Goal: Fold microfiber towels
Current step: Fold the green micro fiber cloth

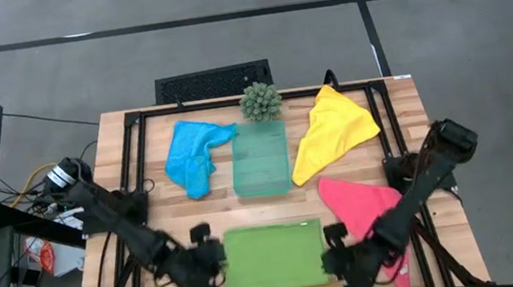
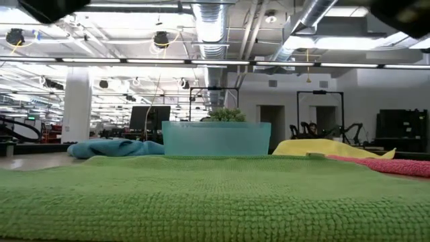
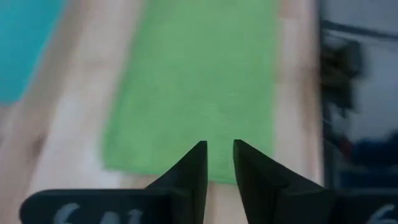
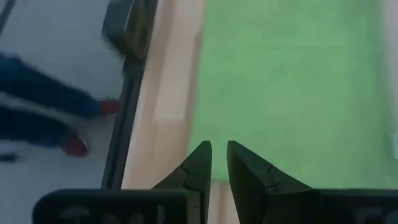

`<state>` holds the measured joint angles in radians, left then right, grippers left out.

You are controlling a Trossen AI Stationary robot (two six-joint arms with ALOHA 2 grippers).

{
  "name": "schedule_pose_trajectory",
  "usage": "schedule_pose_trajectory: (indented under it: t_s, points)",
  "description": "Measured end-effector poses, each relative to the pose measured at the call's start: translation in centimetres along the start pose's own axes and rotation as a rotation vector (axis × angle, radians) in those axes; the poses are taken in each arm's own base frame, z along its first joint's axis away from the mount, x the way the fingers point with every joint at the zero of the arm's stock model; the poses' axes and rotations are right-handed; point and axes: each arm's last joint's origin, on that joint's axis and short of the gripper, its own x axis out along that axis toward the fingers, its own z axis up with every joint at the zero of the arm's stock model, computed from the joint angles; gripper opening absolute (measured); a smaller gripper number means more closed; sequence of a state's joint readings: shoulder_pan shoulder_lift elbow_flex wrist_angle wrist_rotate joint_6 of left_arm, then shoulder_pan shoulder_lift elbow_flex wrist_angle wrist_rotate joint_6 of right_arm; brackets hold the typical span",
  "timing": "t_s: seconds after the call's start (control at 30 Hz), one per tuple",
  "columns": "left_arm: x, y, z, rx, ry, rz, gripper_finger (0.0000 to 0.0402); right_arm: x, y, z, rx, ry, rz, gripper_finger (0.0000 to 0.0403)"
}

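While the green towel [image 1: 273, 256] lies flat at the bench's [image 1: 409, 110] six o'clock edge, long axis nine-to-three, my left pincer [image 1: 204, 261] and right pincer [image 1: 341, 258] flank its short ends, equally near, fingers slightly apart, gripping nothing.

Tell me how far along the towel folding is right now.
Early. The green towel lies flat at the near edge, looking spread or part-folded. In hand: the left end effector and right end effector flank its short sides; both wrist views show narrow finger gaps with no cloth between. Left: the blue towel, yellow towel and pink towel lie crumpled.
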<state>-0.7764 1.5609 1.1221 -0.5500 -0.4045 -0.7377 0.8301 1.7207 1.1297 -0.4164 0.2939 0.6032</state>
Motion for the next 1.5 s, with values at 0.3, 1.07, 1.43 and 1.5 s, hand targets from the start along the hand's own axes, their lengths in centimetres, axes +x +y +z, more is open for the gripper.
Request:
schedule_pose_trajectory:
  t_s: [0.3,1.07,1.43,1.5]
  points:
    - [4.0,-3.6,-1.9,0.206,-0.041,-0.091,0.0178,4.3,1.6,-2.2,-0.014,0.050,-0.010,0.0120]
    - [9.6,-4.4,-5.9,0.121,0.152,-0.078,0.0149,4.2,1.7,-2.5,0.049,0.062,-0.018,0.0123]
    - [9.6,-4.3,-5.8,0.123,0.123,-0.036,0.0136,4.1,2.4,-2.0,-0.033,-0.016,0.017,0.0142]
    - [9.6,-4.2,-5.8,0.123,0.119,-0.032,0.0136,4.0,2.8,-2.1,-0.067,-0.024,0.029,0.0152]
